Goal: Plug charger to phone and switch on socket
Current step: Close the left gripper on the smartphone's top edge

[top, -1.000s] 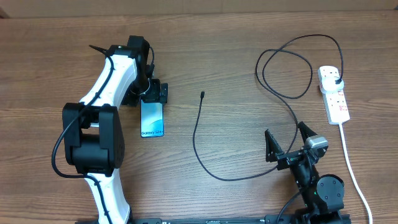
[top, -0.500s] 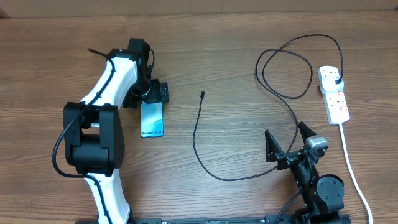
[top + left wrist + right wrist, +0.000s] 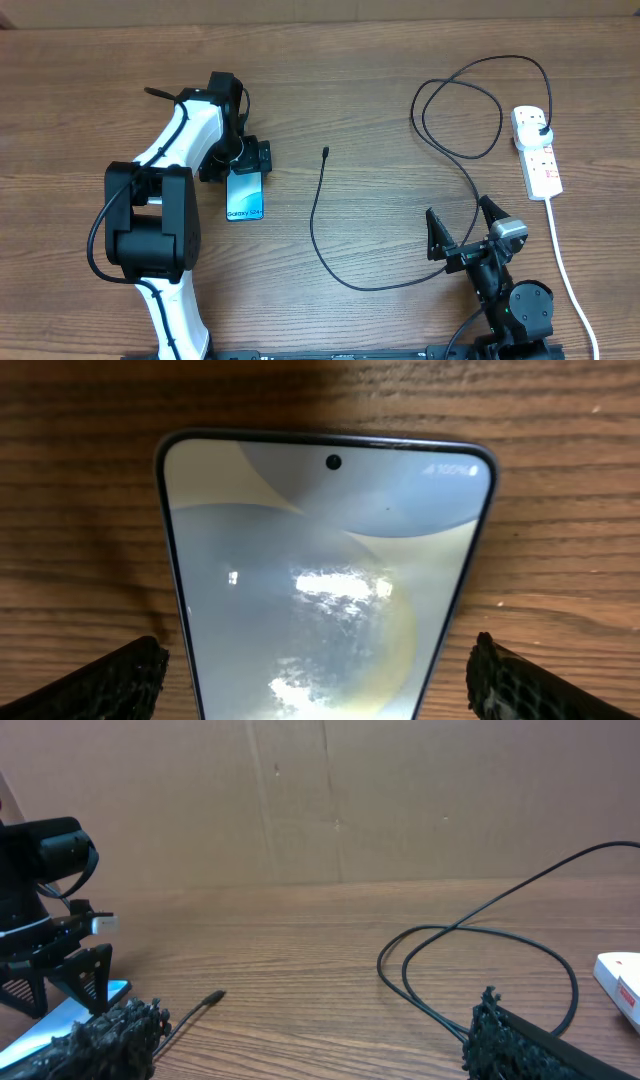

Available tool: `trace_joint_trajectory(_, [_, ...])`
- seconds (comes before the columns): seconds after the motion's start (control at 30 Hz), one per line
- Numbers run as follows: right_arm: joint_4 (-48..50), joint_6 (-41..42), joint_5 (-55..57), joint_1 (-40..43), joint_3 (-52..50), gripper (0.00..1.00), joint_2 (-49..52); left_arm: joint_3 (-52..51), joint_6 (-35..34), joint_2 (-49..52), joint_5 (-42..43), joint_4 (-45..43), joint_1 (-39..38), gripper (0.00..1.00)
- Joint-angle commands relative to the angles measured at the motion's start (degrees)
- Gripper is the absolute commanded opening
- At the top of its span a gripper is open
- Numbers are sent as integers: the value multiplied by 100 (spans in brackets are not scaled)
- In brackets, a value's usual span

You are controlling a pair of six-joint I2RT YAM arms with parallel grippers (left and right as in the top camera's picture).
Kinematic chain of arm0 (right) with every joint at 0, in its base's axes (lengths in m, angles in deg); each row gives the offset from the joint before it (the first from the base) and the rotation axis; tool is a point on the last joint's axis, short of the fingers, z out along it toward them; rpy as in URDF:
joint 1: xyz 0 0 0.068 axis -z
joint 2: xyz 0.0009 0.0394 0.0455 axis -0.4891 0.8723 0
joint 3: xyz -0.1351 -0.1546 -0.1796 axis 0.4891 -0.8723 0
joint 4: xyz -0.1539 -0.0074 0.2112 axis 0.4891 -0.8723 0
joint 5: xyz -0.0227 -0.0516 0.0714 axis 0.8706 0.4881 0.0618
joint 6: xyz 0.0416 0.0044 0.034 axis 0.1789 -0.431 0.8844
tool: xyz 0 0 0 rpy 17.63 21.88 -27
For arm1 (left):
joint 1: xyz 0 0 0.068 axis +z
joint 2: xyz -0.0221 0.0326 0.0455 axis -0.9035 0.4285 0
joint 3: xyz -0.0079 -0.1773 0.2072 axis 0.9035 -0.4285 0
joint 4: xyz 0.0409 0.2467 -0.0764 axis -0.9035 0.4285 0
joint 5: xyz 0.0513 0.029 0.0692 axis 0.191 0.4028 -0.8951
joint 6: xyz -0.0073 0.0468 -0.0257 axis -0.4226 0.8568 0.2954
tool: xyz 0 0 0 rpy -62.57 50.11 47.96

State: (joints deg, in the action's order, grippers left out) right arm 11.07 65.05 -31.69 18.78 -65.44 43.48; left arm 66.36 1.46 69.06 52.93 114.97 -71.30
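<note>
We are sliding our left fingers (image 3: pixel 105 682) further over the phone (image 3: pixel 245 192), open on both sides of its top end, getting ready to hold it. The phone is lying still on the counter (image 3: pixel 380 60), the charger (image 3: pixel 318 215) waiting to its right. Our right fingers (image 3: pixel 437 232) are resting open.

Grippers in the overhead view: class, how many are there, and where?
2. The left gripper is open over the top end of the phone; the right gripper is open, empty, near the charger.
</note>
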Motion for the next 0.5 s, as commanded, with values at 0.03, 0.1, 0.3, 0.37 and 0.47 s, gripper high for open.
trace_joint_trajectory(0.03, [20,15,11,24,-61,100,-44,-151,52,83,-39,-35,-48,99])
trace_joint_trajectory(0.1, [22,15,11,24,-61,100,-44,-179,55,83,-39,-42,-48,99])
trace_joint_trajectory(0.3, [20,15,11,24,-61,100,-44,-278,103,83,-42,-68,-50,98])
trace_joint_trajectory(0.37, [20,15,11,24,-61,100,-44,-343,138,83,-39,-111,-50,98])
trace_joint_trajectory(0.47, [22,15,11,24,-61,100,-44,-516,140,83,-39,-251,-50,98])
